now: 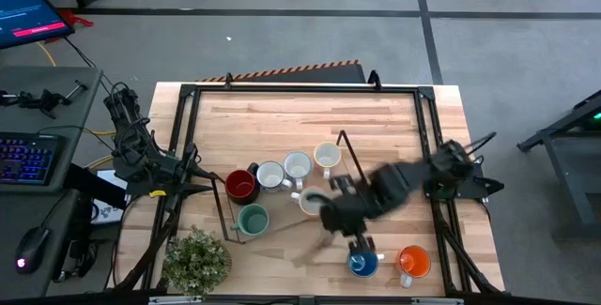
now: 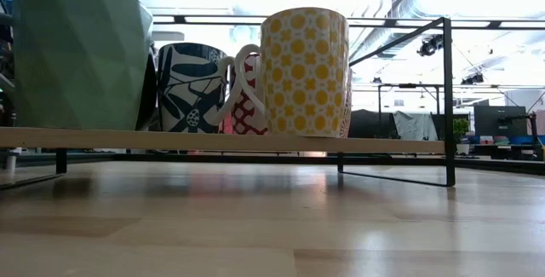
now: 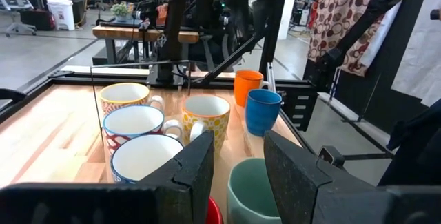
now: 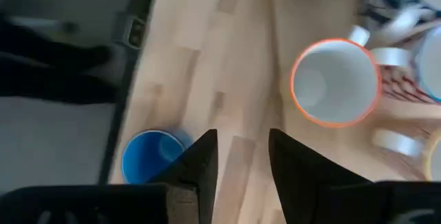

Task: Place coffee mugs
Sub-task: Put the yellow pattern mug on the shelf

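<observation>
While near edge, blue mug (image 1: 362, 265) apart

Mugs (image 1: 282, 175) clustered mid-table, rack frame (image 1: 347, 150) btwn them & right arm, plant (image 1: 196, 260) blocks near-left corner, far half bare.

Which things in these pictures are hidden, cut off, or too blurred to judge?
- Dark red mug: left wrist view, only a sliver shows behind the left pincer.
- Teal-green mug: low view, cut by the picture's edge.
- Right pincer: high view, motion-blurred.
- Blue mug: right wrist view, partly behind a finger.
</observation>
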{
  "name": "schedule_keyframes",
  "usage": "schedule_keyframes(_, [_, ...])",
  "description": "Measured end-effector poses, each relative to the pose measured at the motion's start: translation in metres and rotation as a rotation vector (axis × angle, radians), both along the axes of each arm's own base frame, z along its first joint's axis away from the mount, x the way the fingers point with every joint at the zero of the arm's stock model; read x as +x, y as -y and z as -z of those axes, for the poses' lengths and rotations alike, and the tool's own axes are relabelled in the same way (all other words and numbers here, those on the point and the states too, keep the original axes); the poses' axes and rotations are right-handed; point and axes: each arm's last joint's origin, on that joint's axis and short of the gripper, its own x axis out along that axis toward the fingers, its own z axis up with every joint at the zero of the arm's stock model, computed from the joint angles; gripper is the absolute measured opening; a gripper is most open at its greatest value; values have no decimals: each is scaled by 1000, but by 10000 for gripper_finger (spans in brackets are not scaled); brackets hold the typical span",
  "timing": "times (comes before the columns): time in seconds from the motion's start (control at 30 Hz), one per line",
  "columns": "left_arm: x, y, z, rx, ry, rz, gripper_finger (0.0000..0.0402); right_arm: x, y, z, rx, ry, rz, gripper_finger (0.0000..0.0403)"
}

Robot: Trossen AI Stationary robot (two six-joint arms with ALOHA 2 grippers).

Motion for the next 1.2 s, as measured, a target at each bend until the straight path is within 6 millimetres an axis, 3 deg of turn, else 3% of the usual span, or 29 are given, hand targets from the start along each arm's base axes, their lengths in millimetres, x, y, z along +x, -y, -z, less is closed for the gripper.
schedule_keyframes(0.1, [0, 0, 0, -1, 1, 0, 117, -8, -16, 7, -132, 35, 31, 110])
schedule_keyframes(0.23, [0, 0, 0, -4, 3, 0, 117, 7, -18, 22, -106, 59, -36, 110])
schedule_keyframes(0.43, [0, 0, -3, -28, 18, -3, 117, 50, 9, 38, 4, 219, -78, 110])
schedule_keyframes(0.57, [0, 0, -3, -27, 18, -7, 117, 67, 20, 57, 33, 274, -126, 110])
schedule_keyframes(0.8, [0, -1, -3, -28, 21, -30, 117, 78, 37, 91, 11, 256, -120, 110])
schedule_keyframes(1.0, [0, -1, -3, -27, 21, -30, 117, 88, 44, 91, 52, 322, -124, 110])
schedule_keyframes(1.2, [0, -1, -3, -32, 24, -30, 117, 90, 48, 100, 36, 273, -127, 110])
